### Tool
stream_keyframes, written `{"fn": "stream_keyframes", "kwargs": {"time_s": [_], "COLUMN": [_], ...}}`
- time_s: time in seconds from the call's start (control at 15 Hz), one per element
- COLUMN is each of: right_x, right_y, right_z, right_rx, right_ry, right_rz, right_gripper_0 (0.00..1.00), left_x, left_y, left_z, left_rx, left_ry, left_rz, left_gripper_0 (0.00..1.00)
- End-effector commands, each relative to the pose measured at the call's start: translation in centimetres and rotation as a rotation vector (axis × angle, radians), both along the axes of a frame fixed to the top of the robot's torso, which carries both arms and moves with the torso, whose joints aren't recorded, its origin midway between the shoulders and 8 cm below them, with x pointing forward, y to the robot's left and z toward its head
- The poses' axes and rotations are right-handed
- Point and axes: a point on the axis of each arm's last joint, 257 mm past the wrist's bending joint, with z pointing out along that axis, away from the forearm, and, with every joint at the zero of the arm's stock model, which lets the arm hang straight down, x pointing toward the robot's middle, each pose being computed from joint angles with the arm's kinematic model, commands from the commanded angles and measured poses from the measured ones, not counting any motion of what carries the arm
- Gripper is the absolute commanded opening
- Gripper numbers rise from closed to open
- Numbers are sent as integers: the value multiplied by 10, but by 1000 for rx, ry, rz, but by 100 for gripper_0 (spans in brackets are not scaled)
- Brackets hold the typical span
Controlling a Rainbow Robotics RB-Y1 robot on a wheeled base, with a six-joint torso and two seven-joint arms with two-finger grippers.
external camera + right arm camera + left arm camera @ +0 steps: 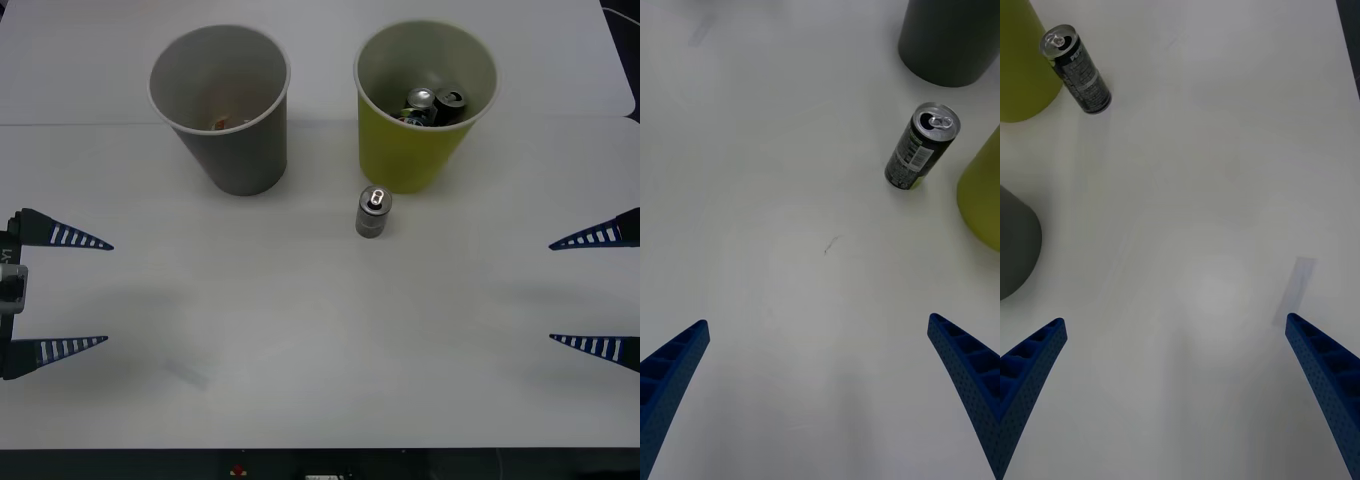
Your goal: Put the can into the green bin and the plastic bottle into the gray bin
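Note:
The can stands upright on the white table, just in front of the green bin; it also shows in the right wrist view as the can and in the left wrist view as the can. The gray bin stands to the left of the green one. The plastic bottle is out of view; a small orange spot lies deep in the gray bin. My left gripper is open at the left edge, and my right gripper is open at the right edge. Both are well clear of the can.
A couple of other cans lie inside the green bin. The table stretches bare between the grippers and its front edge. A faint pale mark lies on the surface near the left gripper.

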Motion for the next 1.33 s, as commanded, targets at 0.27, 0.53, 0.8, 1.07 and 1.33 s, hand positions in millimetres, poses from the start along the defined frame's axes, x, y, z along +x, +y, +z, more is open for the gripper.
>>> {"fn": "stream_keyframes", "kwargs": {"time_s": [0.27, 0.53, 0.8, 1.07, 1.33], "right_x": [-14, -16, -15, -17, -19], "right_y": [14, 21, 33, 49, 65], "right_z": [-3, -2, -9, -21, -35], "right_rx": [101, 189, 253, 306, 364], "right_ry": [48, 50, 26, 0, -10], "right_rz": [-1, -51, -121, -195, -285], "right_gripper_0": [100, 100, 100, 100, 100], "left_x": [0, 0, 0, 0, 0], "left_y": [0, 0, 0, 0, 0], "left_z": [0, 0, 0, 0, 0], "left_rx": [0, 0, 0, 0, 0], "left_ry": [0, 0, 0, 0, 0], "left_rz": [0, 0, 0, 0, 0], "left_gripper_0": [100, 100, 100, 100, 100]}}
